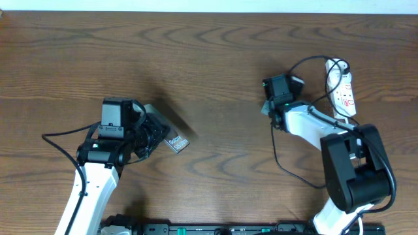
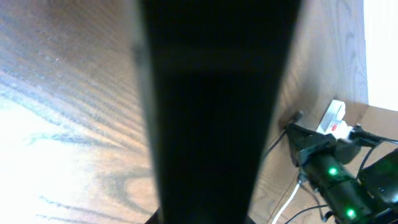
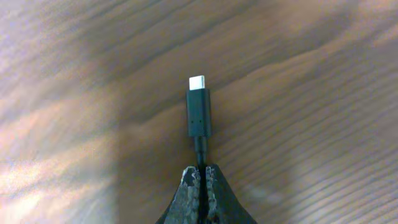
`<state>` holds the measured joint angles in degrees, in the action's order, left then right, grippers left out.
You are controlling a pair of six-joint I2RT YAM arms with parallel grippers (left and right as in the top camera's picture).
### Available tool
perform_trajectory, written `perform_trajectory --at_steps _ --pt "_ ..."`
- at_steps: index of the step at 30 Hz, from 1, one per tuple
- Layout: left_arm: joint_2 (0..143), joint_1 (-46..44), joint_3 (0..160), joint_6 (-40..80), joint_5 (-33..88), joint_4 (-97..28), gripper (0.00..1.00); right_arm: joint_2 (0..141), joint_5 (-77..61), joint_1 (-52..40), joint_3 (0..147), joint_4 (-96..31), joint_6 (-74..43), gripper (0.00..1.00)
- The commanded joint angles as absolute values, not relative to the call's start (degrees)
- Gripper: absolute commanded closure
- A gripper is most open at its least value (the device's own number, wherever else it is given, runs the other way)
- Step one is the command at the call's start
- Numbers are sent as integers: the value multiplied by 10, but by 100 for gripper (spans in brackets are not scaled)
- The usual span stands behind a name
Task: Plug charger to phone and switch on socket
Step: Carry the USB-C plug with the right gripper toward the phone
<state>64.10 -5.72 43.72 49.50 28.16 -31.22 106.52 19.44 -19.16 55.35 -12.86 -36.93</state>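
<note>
The left gripper (image 1: 155, 134) is clamped on the phone (image 1: 175, 136), which juts out toward 4 o'clock over the table (image 1: 209, 46). Well apart at its 3 o'clock, the right gripper (image 1: 270, 106) is closed tight on the charger (image 1: 305, 61). The socket (image 1: 343, 91) lies at the frame's 2 o'clock.

From the left wrist, the phone is a dark blurred band running from 12 to 6 o'clock. The socket shows at 4 o'clock.

From the right wrist, the fingertips (image 3: 189, 193) meet with no gap, pinching the black cable just behind the connector. The connector's bare metal tip points to 12 o'clock.
</note>
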Motion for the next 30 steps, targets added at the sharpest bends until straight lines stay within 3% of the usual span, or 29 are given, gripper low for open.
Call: perform_trajectory --at_steps 1,10,16,17,20,23,27,30 --pt "637 -55 446 486 288 -293 93 1036 158 -231 551 -159 -303 99" --pt "660 -55 446 461 288 -207 92 1016 14 -260 549 -344 -301 98" --pt "718 -55 446 462 296 -176 93 1016 27 -255 551 -317 -301 46" --pt "728 -55 446 461 299 -176 93 1016 27 -254 551 -308 -301 41" --pt "753 -55 446 461 316 -175 93 1016 40 -250 551 -291 -301 37" --pt "766 -55 446 461 328 -170 92 1016 57 -249 551 -291 -302 39" --pt "767 -55 446 461 361 -145 93 1016 54 -254 549 -307 -319 62" --pt "767 -55 446 461 397 -118 93 1016 54 -260 542 -319 -345 71"
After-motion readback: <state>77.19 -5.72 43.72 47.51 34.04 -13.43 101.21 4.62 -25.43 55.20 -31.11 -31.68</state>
